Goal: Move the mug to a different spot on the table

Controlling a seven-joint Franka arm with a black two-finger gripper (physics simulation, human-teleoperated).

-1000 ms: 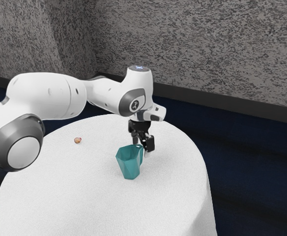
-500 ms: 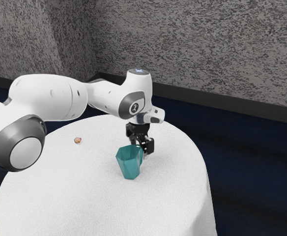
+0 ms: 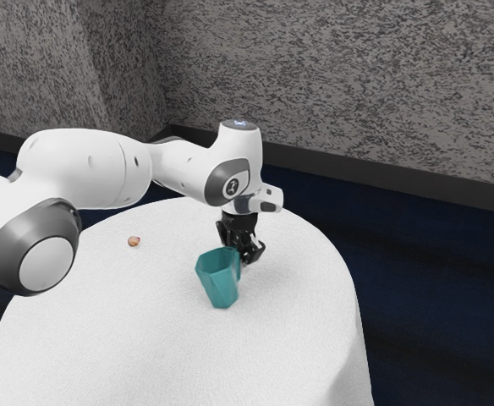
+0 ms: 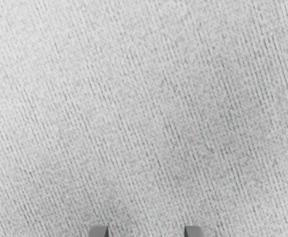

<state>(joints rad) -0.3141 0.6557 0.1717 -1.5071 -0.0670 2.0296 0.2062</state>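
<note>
The teal mug stands on the white-clothed counter, near its middle. It now sits a touch further toward the exterior view's left than it did a second ago, and it leans a little that way. My hand has come down only a little since then. It was already, and still is, low against the rim's side toward the exterior view's right. From this angle I cannot tell whether it touches the mug or is just beside it.

In the wrist view, two grey fingertips stand moderately apart with bare cloth between them, so I read the hand as parted and gripping nothing. In the exterior view the fingers look closer together than they did a second ago.

The arm reaches in from the exterior view's left with the wrist bent straight down over the counter, much as before. A small brown thing lies on the cloth well apart from the mug, toward the exterior view's left, and it has not moved. Behind the counter are a speckled grey wall and a dark blue floor.
</note>
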